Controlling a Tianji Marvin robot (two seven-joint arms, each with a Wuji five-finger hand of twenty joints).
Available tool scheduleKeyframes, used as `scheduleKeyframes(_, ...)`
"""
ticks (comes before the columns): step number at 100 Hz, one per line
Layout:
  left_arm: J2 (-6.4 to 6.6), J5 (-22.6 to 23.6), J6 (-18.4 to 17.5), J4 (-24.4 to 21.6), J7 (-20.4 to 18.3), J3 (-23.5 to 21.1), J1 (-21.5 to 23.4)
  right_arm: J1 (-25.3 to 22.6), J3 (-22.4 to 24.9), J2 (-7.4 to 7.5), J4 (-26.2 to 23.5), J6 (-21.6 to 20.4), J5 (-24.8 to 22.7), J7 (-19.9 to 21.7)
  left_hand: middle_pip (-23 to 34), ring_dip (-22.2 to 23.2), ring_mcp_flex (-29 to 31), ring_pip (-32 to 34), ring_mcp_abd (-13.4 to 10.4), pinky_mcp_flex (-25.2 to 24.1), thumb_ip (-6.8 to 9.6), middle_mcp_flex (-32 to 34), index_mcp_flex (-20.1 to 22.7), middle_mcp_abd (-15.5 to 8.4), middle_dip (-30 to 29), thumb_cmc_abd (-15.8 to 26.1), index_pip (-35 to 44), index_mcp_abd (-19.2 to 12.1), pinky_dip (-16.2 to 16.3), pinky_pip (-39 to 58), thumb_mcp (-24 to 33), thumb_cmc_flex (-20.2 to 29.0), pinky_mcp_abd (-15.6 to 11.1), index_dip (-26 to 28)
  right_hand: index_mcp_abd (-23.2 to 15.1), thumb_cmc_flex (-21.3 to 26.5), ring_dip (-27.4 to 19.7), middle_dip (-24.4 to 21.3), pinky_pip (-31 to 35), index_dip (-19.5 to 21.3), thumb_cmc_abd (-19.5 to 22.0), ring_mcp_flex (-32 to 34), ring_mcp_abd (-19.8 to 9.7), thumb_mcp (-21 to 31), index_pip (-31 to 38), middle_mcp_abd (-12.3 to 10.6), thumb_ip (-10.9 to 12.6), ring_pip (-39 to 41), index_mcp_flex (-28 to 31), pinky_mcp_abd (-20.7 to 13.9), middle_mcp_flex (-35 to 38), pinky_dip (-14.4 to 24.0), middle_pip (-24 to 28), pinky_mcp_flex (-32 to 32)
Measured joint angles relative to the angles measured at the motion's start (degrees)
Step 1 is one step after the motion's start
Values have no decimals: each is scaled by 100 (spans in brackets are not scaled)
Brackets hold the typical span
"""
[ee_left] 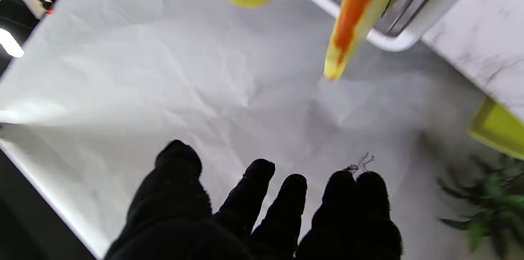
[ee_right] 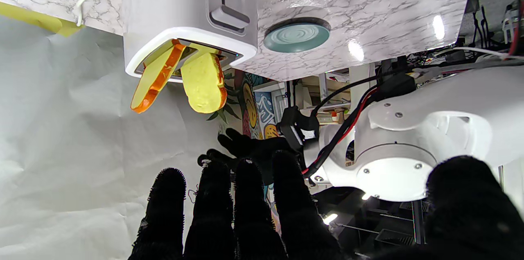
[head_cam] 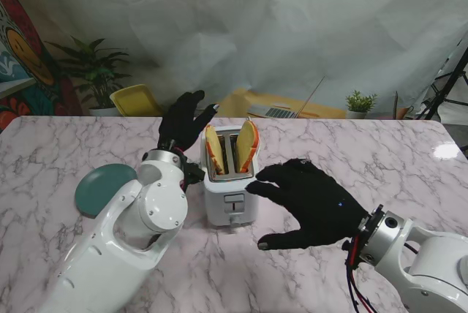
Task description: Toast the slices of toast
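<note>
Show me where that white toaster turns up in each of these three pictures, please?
Stand view: the white toaster sits mid-table between the left hand and the right hand.
Left wrist view: only a rim corner of it shows, at the upper edge.
Right wrist view: its front and slotted top hang from the upper left.
Shared landmark: the toast slices sticking out of its slots.

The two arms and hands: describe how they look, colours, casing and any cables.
Both arms have glossy white rounded casings with round joint caps fixed by small screws. The left hand and right hand are five-fingered and covered in fuzzy black gloves. At the right wrist sits a black collar ring, with red and black cables running along the forearm. A similar cable bundle shows by the left arm in the right wrist view.
</note>
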Motion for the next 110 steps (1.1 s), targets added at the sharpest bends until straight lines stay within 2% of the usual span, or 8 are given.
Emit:
scheduleKeyframes(11,273,528,-1081,-7,-655,-495,151,-33,-1,-12,0,-6,-58,-88,-295,-476,-230,-259,-208,-61,0,-328,-219,-318,-199,169,-142,-147,-416,-554,7,44,-257,-111,0,0,0,0,0,0,0,0,0,0,0,0,0,0,0,0,0,0,0,0)
scheduleKeyframes(17,424,861,-1776,1,-1050,-827,261,-56,-2,-18,0,-15,-93,-117,-459,-692,-361,-491,-554,-177,0,-566,-473,-538,-271,171,-226,-272,-625,-901,-7,11,-609,-197,0,0,0,0,0,0,0,0,0,0,0,0,0,0,0,0,0,0,0,0)
scheduleKeyframes(31,689,943,-2926,136,-1531,-1444,453,-127,-6,-26,-2,-9,-113,-172,-585,-1020,-513,-970,-1057,-226,0,-841,-911,-859,-363,301,-361,-484,-884,-1751,-105,-757,-1103,-353,0,0,0,0,0,0,0,0,0,0,0,0,0,0,0,0,0,0,0,0)
scheduleKeyframes(44,872,1097,-3702,380,-1959,-1817,540,-199,-20,-38,-3,59,-105,-225,-651,-1132,-521,-1241,-1321,-220,4,-844,-1176,-1006,-570,279,-426,-617,-905,-2287,-162,-1289,-1337,-498,0,0,0,0,0,0,0,0,0,0,0,-1,0,0,0,0,0,0,0,0)
scheduleKeyframes(55,979,1676,-4343,592,-2117,-2096,608,-234,-20,-45,-2,62,-140,-266,-652,-1175,-521,-1253,-1437,-177,-20,-844,-1176,-1098,-578,134,-426,-672,-905,-2355,-236,-1545,-1442,-509,0,0,0,0,0,0,-1,0,0,0,0,-1,0,0,0,0,0,0,0,0)
scheduleKeyframes(88,1181,2343,-5060,1146,-2068,-2295,684,-300,-9,-58,-2,67,-178,-323,-505,-1256,-518,-1117,-1630,-78,-21,-844,-1087,-1309,-508,-171,-288,-910,-905,-2249,-238,-1444,-1618,-513,0,0,0,0,0,0,-1,0,0,-3,0,-1,0,0,0,0,0,-5,0,0)
scheduleKeyframes(98,1219,2845,-5229,1402,-1635,-2172,590,-331,7,-65,-2,71,-178,-348,-505,-1316,-513,-1117,-1662,-77,-21,-844,-1012,-1388,-508,-388,-204,-1033,-905,-2189,-130,-1149,-1640,-514,0,0,0,0,0,0,-1,0,0,-4,0,-1,0,0,0,0,0,-7,0,0)
scheduleKeyframes(110,1253,3019,-5513,1760,-1225,-1926,393,-369,22,-72,-2,78,-192,-388,-425,-1317,-510,-944,-1784,-64,-22,-840,-1012,-1610,-503,-540,-113,-1188,-905,-1919,-96,-517,-1748,-522,0,0,-1,0,0,0,-1,0,0,-4,0,-1,0,0,0,0,0,-9,0,0)
